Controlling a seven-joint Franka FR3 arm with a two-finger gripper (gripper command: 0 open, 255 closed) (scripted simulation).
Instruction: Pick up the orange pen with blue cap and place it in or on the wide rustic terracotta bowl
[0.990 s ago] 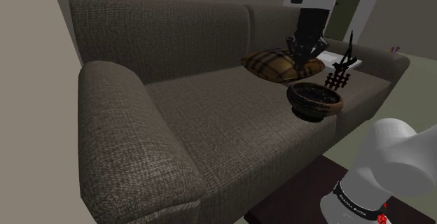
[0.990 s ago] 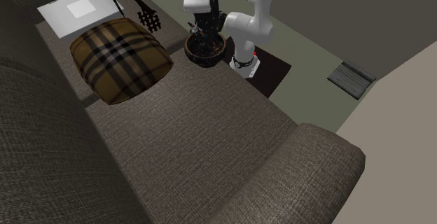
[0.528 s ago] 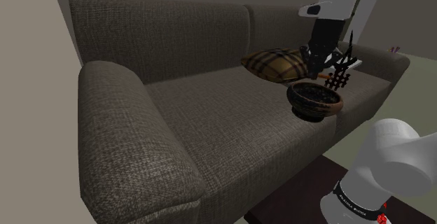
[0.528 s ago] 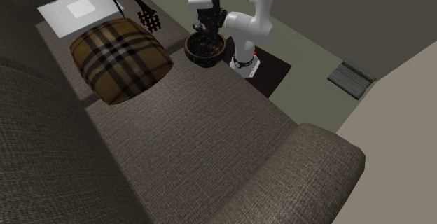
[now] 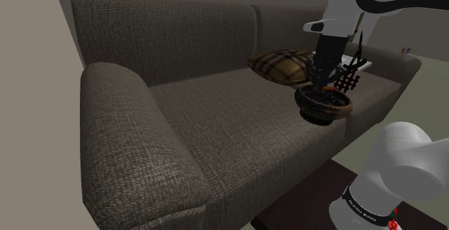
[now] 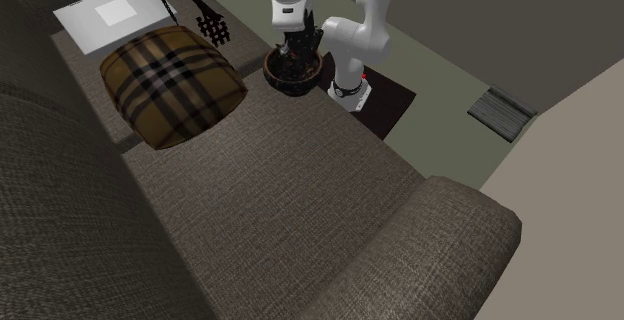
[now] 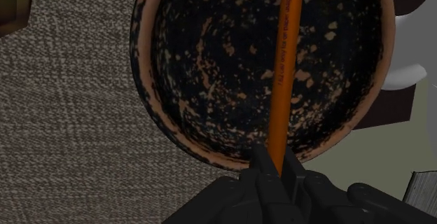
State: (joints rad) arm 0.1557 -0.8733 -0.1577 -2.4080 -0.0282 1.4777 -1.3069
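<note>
My gripper [image 7: 279, 168] is clamped narrow on the orange pen [image 7: 287, 61]. The pen's shaft runs out over the dark, orange-flecked bowl [image 7: 143, 75]. I cannot tell if the tip touches it. The bowl sits on the sofa seat [image 5: 230, 113], near the plaid cushion [image 5: 279, 66].

sofa [image 5: 216, 113]: dark woven fabric, spans the frame
bowl [image 5: 327, 108]: dark, terracotta rim, on the seat near its front edge
gripper [image 5: 319, 86]: black, pointing down, tips at the bowl's rim
cushion [image 5: 280, 67]: tan plaid, behind the bowl
</note>
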